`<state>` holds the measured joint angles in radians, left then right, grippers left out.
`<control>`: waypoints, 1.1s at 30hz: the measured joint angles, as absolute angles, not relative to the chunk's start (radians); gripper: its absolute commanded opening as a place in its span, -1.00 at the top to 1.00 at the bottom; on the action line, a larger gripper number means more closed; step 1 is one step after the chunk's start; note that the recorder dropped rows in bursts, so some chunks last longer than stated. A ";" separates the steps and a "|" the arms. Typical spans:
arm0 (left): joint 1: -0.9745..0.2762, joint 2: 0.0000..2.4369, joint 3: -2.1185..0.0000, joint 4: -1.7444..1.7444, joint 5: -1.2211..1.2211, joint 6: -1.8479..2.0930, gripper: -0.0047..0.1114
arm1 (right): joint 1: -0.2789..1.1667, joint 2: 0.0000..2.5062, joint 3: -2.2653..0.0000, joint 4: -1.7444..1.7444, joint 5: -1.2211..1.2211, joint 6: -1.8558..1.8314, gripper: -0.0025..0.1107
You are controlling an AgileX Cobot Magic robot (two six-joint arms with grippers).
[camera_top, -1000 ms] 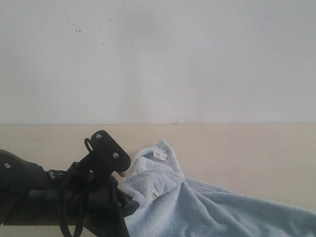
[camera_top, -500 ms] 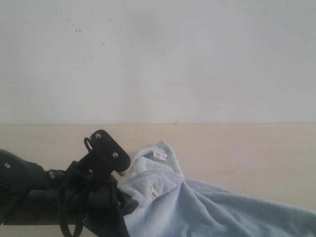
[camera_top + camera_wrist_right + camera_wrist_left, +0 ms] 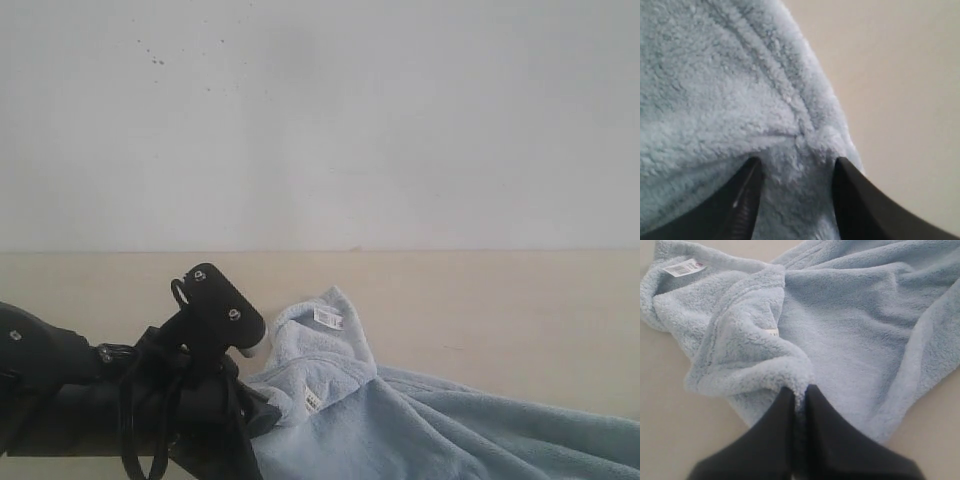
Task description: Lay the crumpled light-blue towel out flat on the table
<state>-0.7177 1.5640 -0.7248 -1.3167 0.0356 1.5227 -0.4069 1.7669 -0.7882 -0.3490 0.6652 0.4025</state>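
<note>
From where I stand, the towel (image 3: 420, 425) lies rumpled on the table (image 3: 500, 300), filling the near right part of the exterior view and rising at its left end into a small folded peak, with the plain white wall (image 3: 350, 120) behind. The cloth is pale blue and fluffy, with a stitched hem along its edges. The black left arm (image 3: 150, 400) lies low on the left, right up against that bunched end. In the left wrist view the left end effector (image 3: 799, 392) has its two dark fingers (image 3: 775, 415) pressed together, pinching a thick rolled edge of the towel, and the fabric bulges out just past the tips. The right end effector (image 3: 797, 162) is not in the exterior view. In its own wrist view its fingers (image 3: 747, 185) stand apart on either side of a hemmed edge of the towel, where the pile puckers into a small crease, with bare table just beside it. They are not gripping the cloth, only straddling it. Two small white sewn tags show. The upper tag (image 3: 328, 318) sits near the top of the peak and carries dark printed lines and what looks like a small red mark in the left wrist view. The lower tag (image 3: 312, 402) peeks from a fold further down. The print on both is too small and blurred to read, and no brand name can be made out.
</note>
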 measured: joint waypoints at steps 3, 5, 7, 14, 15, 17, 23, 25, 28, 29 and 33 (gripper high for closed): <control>-0.718 1.564 -0.725 -1.317 0.036 1.523 0.85 | -0.407 1.756 -0.817 -0.353 0.635 0.403 0.17; -0.718 1.564 -0.725 -1.317 0.036 1.523 0.85 | -0.407 1.751 -0.850 -0.348 0.657 0.386 0.17; -0.718 1.564 -0.725 -1.317 0.036 1.523 0.85 | -0.407 1.746 -0.906 -0.319 0.713 0.341 0.17; -0.718 1.564 -0.725 -1.317 0.036 1.523 0.85 | -0.407 1.743 -1.008 -0.233 0.947 0.157 0.17; -0.718 1.564 -0.725 -1.317 0.036 1.523 0.85 | -0.407 1.743 -1.008 -0.231 0.973 0.154 0.17; -0.718 1.564 -0.725 -1.317 0.038 1.523 0.85 | -0.407 1.745 -1.008 -0.231 1.020 0.152 0.17; -0.718 1.564 -0.725 -1.317 0.042 1.523 0.85 | -0.407 1.801 -1.010 -0.309 1.151 0.203 0.17; -0.718 1.564 -0.725 -1.317 0.049 1.521 0.85 | -0.413 1.806 -1.010 -0.323 1.135 0.233 0.17; -0.718 1.564 -0.725 -1.317 0.074 1.511 0.85 | -0.506 1.814 -1.010 -0.233 1.114 0.194 0.17; -0.718 1.564 -0.725 -1.317 0.076 1.511 0.85 | -0.533 1.819 -1.010 -0.199 1.112 0.169 0.17; -0.718 1.564 -0.725 -1.317 0.076 1.508 0.85 | -0.689 1.829 -1.010 0.117 1.087 -0.054 0.17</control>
<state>-0.7177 1.5640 -0.7248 -1.3167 0.0758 1.5083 -0.6889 1.8292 -1.0098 0.1172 1.0872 -0.0543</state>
